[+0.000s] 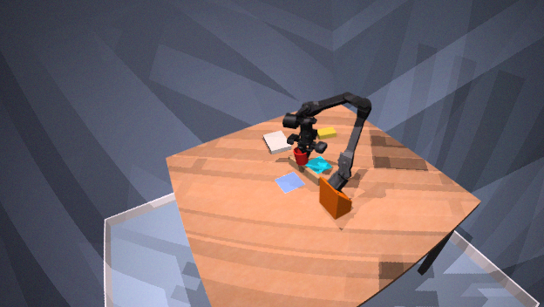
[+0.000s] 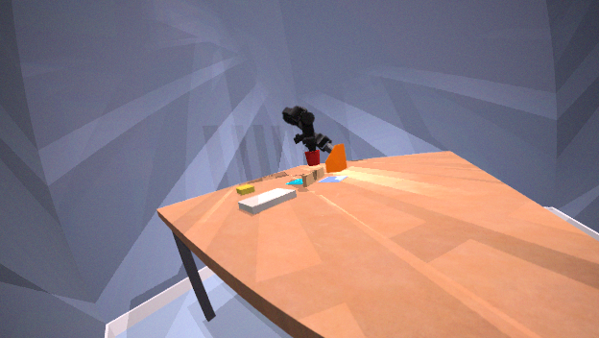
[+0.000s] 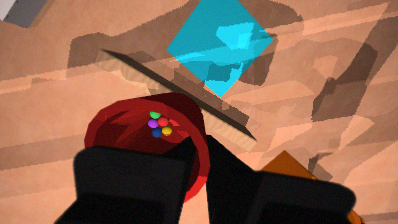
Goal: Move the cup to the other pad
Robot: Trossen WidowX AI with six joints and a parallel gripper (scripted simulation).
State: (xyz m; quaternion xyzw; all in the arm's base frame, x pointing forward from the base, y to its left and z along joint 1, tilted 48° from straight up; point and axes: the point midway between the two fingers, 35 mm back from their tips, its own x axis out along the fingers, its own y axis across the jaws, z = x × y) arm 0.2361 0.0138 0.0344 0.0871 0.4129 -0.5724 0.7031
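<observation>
My gripper is shut on the rim of the red cup and holds it upright in the air. Several coloured marbles lie in the cup's bottom. The cup hangs above the low wooden bar that lies between the two pads. The cyan pad lies just beyond the bar. The light blue pad lies on the near side of the bar; the wrist view does not show it.
An orange wedge block stands by the arm's base. A white slab and a small yellow block lie further off on the wooden table.
</observation>
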